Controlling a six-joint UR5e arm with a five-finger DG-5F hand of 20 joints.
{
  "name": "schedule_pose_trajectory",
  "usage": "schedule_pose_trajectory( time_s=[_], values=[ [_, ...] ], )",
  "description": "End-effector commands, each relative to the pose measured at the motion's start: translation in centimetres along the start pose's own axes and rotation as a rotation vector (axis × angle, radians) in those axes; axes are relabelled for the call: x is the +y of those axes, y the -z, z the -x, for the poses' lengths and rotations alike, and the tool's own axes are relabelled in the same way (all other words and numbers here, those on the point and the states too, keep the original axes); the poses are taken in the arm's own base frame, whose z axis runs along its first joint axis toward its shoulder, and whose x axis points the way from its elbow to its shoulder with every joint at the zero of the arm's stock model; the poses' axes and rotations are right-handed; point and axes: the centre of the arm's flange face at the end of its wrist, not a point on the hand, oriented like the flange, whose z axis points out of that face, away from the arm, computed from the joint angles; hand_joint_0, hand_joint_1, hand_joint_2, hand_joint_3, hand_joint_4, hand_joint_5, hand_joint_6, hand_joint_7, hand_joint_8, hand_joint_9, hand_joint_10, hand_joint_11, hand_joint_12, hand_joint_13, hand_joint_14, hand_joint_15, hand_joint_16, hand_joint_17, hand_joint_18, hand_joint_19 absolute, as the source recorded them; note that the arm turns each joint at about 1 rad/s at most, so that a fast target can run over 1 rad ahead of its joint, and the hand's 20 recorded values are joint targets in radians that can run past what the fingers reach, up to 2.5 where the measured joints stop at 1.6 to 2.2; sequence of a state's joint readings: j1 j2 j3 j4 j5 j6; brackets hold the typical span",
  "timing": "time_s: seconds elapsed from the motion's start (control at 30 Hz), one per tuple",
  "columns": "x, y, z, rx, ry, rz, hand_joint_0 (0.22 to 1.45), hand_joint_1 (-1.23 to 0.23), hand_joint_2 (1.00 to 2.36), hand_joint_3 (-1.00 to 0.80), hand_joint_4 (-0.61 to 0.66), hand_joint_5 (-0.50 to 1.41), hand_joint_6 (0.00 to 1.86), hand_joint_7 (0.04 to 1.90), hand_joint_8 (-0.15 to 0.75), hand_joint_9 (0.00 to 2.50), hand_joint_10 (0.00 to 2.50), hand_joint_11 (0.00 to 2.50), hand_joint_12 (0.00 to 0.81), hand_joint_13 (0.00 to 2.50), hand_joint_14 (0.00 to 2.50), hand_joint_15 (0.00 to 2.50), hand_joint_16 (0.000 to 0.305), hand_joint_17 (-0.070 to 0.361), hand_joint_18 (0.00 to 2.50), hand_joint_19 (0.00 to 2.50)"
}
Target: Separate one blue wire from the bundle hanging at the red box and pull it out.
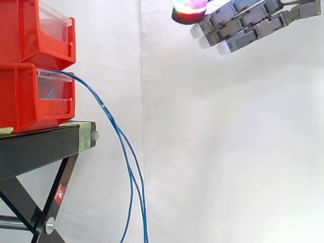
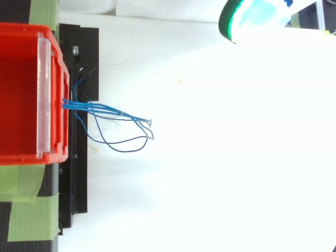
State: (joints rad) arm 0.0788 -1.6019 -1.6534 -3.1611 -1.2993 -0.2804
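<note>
A bundle of thin blue wires (image 1: 109, 117) comes out of the lower red box (image 1: 30, 96) and droops down past the stand's edge toward the floor. From above, the blue wires (image 2: 113, 111) fan out from the red box (image 2: 21, 94) and loop to the right. My hand (image 1: 243, 23) is high at the upper right, far from the wires, with its fingers straight and pointing left and down, holding nothing. A glowing pad (image 2: 257, 18) of the hand is at the upper edge in the top view.
A second red box (image 1: 35, 30) is stacked above the lower one. Both rest on a black stand (image 1: 40, 144) with crossed legs. Green tape (image 2: 26, 210) holds the stand's near end. A white curtain lies behind.
</note>
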Motion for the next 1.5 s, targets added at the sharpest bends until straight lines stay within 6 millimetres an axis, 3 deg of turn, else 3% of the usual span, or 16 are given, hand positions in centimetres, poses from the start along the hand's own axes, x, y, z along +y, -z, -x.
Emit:
schedule_pose_trajectory(
  time_s=[0.0, 0.5, 0.63, 0.93, 1.17, 1.47],
  values=[
    [0.1, 0.0, 0.0, 0.001, -0.087, 0.006, 0.53, -0.61, 1.00, -0.50, 0.27, -0.22, 0.50, 0.78, 0.274, 0.28, 0.00, 0.12, 0.327, 0.02, 0.00, 0.10, 0.049, 0.111, 0.00, 0.33],
    [0.4, -0.3, -0.6, 0.008, -0.144, 0.025, 0.53, -0.61, 1.00, -0.50, 0.27, -0.22, 0.50, 0.78, 0.277, 0.29, 0.00, 0.12, 0.328, 0.03, 0.00, 0.10, 0.049, 0.111, 0.00, 0.33],
    [-0.4, -1.1, -1.4, 0.016, -0.077, 0.009, 0.54, -0.61, 1.00, -0.50, 0.27, -0.22, 0.50, 0.78, 0.277, 0.30, 0.00, 0.12, 0.328, 0.03, 0.00, 0.10, 0.049, 0.110, 0.00, 0.33],
    [-4.9, -4.5, -4.8, 0.047, 0.057, -0.082, 0.55, -0.67, 1.00, -0.50, 0.30, -0.20, 0.50, 0.88, 0.272, 0.30, 0.00, 0.13, 0.324, 0.03, 0.00, 0.10, 0.048, 0.109, 0.01, 0.33],
    [-4.3, -5.6, -5.7, 0.004, 0.095, -0.006, 0.56, -0.70, 1.00, -0.50, 0.31, -0.19, 0.50, 0.93, 0.275, 0.31, 0.00, 0.15, 0.324, 0.04, 0.00, 0.10, 0.048, 0.109, 0.03, 0.33],
    [-5.5, -6.2, -8.1, -0.052, 0.213, 0.113, 0.56, -0.70, 1.00, -0.50, 0.31, -0.19, 0.50, 0.92, 0.276, 0.31, 0.00, 0.14, 0.326, 0.05, 0.00, 0.11, 0.048, 0.109, 0.03, 0.33]
  ],
)
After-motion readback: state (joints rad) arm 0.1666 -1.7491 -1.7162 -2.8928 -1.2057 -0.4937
